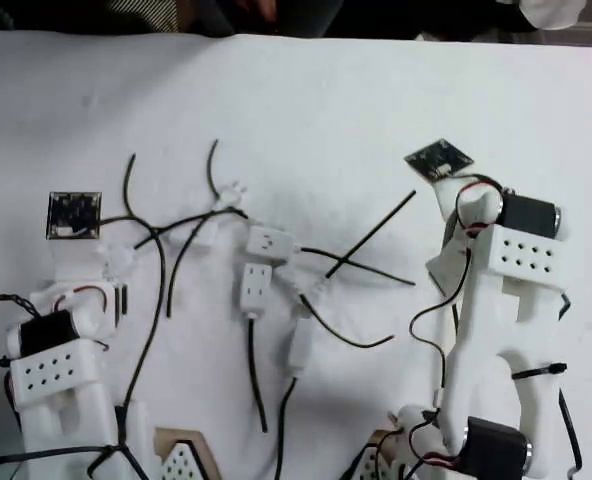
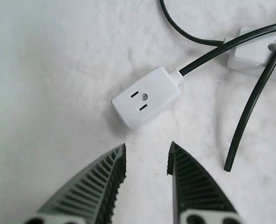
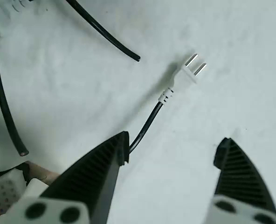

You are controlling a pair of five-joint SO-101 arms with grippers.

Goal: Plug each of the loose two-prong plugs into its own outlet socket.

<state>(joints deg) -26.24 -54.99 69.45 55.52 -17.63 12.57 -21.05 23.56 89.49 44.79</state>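
Note:
A white outlet socket (image 2: 147, 97) lies face up on the white cloth, its black cord running away from it. My left gripper (image 2: 147, 154) is open just short of it, nothing between its fingers. A white two-prong plug (image 3: 187, 77) on a black cord lies flat, prongs pointing away from my right gripper (image 3: 174, 144), which is wide open a little short of it. In the high view, two more white outlet blocks (image 1: 269, 241) (image 1: 255, 282) lie mid-table, with a small white plug (image 1: 226, 195) beyond them. The left arm (image 1: 51, 360) stands at the near left, the right arm (image 1: 496, 300) at the right.
Black cords (image 1: 156, 290) cross the middle of the table in loops. Two loose cord pieces (image 1: 376, 235) cross near the right arm. Another white block (image 2: 257, 51) lies past the socket by my left gripper. A long white connector (image 1: 301, 345) lies toward the near edge.

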